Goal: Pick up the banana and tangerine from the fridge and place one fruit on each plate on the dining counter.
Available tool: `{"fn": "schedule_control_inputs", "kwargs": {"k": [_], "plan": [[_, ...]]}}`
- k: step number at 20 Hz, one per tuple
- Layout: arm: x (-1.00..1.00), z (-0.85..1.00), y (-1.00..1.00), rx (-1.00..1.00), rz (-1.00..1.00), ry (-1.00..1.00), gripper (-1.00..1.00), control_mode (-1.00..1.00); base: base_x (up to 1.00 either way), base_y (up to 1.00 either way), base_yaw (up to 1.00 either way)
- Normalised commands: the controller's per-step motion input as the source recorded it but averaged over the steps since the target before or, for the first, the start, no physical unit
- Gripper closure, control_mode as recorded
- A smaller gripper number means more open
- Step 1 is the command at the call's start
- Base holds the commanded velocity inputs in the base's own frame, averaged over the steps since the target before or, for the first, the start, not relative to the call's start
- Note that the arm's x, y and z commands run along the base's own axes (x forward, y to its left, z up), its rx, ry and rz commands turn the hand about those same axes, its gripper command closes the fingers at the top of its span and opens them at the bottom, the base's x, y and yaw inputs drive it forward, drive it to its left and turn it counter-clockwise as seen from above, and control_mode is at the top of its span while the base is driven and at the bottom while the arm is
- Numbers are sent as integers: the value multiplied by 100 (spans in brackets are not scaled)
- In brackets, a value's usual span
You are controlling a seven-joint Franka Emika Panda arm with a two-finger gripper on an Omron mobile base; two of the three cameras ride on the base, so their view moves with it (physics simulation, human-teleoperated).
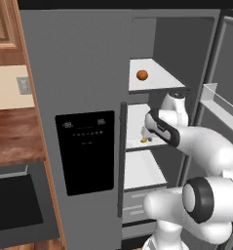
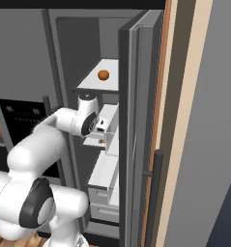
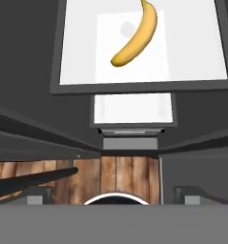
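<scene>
Upper white fridge shelf (image 1: pixel 159 78) bearing the tangerine (image 1: pixel 142 74); middle shelf (image 3: pixel 77 62) bearing the banana (image 3: pixel 136 37), lying flat.

- From the left base view you look forward from behind the arm at the fridge (image 1: pixel 88 97), close up, its right compartment open.
- From the right base view you face the same open compartment from the other side, past the door's edge; both views share the tangerine (image 1: pixel 142 74) (image 2: pixel 103 75) on the upper shelf.
- From the hand view you look down close over a white shelf holding the banana (image 3: pixel 136 35).
</scene>
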Motion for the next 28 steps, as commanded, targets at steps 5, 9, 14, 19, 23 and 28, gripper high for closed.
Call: {"fn": "schedule_control_inputs", "kwargs": {"k": [5, 9, 14, 19, 23, 28], "plan": [[49, -15, -7, 4, -4, 2, -100, -100, 0, 0, 0], [41, -23, -12, 4, -2, 1, -100, -100, 0, 0, 0], [41, -25, -4, 1, -3, 6, -100, -100, 0, 0, 0], [37, -29, 0, 0, -4, 7, -100, -100, 0, 0, 0], [31, -30, 0, 0, -2, 1, -100, -100, 0, 0, 0], [30, -26, 0, 0, 0, 0, -100, -100, 0, 0, 0]]}}
